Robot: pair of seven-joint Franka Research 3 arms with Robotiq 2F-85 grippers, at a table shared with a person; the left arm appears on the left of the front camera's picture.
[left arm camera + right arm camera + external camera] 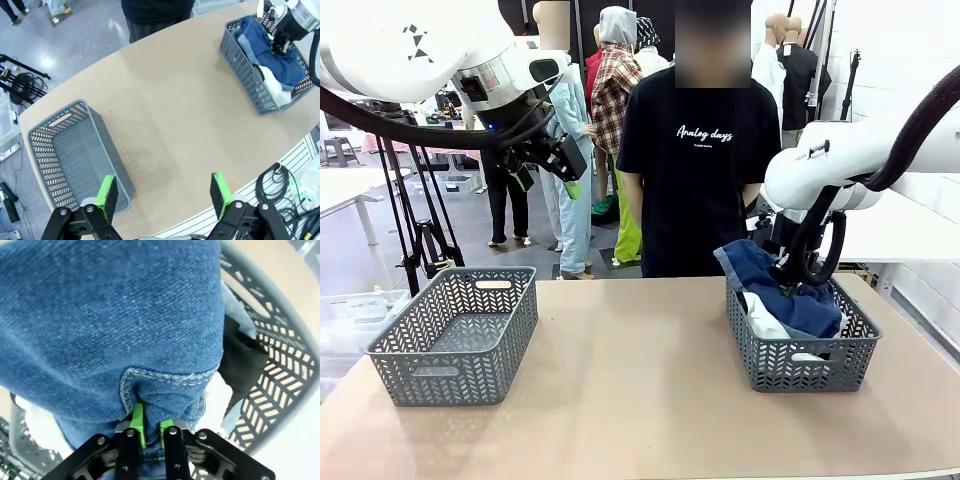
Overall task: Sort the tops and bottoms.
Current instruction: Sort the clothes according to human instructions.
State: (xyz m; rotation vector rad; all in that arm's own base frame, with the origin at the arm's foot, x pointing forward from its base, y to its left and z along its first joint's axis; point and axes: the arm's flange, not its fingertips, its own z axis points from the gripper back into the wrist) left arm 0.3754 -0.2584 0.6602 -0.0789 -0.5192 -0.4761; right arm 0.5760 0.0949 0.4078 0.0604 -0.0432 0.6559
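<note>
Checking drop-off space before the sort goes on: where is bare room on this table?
The left basket holds nothing. Bare tabletop runs between it and the right basket, and along the near edge. The right basket is crowded with denim shorts, a white top and the right pincer.

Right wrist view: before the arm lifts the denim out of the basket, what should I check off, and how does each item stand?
1. Right gripper pinching the denim shorts: ok, pads closed on a stitched fold.
2. Grip depth: cannot tell, only a thin fold sits between the pads.
3. White top and black top free of the shorts: cannot tell, both lie pressed against the denim.
4. Left basket ready to receive: ok, nothing in it.
5. Left gripper out of the way: ok, open, above the table's left end.
6. Person clear of the baskets: ok, standing behind the table.
</note>
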